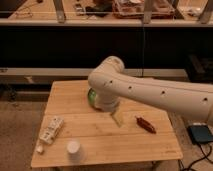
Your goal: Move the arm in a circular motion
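While one arm (pixel 150 92) crosses the worktop (pixel 75 102), its hand (pixel 117 119) hangs by one bowl (pixel 91 96). Its grip we cannot tell.

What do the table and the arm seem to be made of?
The table looks like light matte wood, with plank lines. The arm is probably smooth cream plastic, with small dark holes. The gripper, pale, hangs below the arm over the table's middle; its material is unclear.

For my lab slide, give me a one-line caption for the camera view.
Cream-white arm bends over a wooden table, its gripper down beside a green bowl, white cup in front.
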You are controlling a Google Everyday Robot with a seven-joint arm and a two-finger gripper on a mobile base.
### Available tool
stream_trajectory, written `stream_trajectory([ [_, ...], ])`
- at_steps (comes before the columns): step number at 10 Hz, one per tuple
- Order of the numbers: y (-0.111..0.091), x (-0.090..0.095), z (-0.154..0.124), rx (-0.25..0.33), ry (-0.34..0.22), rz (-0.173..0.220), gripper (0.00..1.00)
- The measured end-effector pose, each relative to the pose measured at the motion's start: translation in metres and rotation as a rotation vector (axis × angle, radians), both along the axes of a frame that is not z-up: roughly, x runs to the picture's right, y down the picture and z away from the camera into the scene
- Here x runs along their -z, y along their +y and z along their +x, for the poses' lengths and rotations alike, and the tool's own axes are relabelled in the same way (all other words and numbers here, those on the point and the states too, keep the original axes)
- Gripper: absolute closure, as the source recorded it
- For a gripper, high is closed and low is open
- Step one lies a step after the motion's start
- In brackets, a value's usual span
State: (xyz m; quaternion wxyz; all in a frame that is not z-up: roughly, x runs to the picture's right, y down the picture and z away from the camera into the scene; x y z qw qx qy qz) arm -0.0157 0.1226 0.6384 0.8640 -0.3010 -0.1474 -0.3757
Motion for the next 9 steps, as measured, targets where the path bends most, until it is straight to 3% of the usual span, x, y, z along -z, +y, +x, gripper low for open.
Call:
stream_trajectory([
  [2, 0.017, 0.005, -0.068, -0.008, -0.151, -0.034, 0.20],
  [4, 0.016, -0.015, -0.118, -0.019, -0.266, -0.029, 0.20],
  [6, -0.003, -0.063, -0.145, -0.013, -0.330, 0.023, 0.20],
  [8, -0.027, -0.108, -0.147, 0.014, -0.334, 0.077, 0.20],
  [9, -0.046, -0.143, -0.134, 0.031, -0.302, 0.108, 0.20],
])
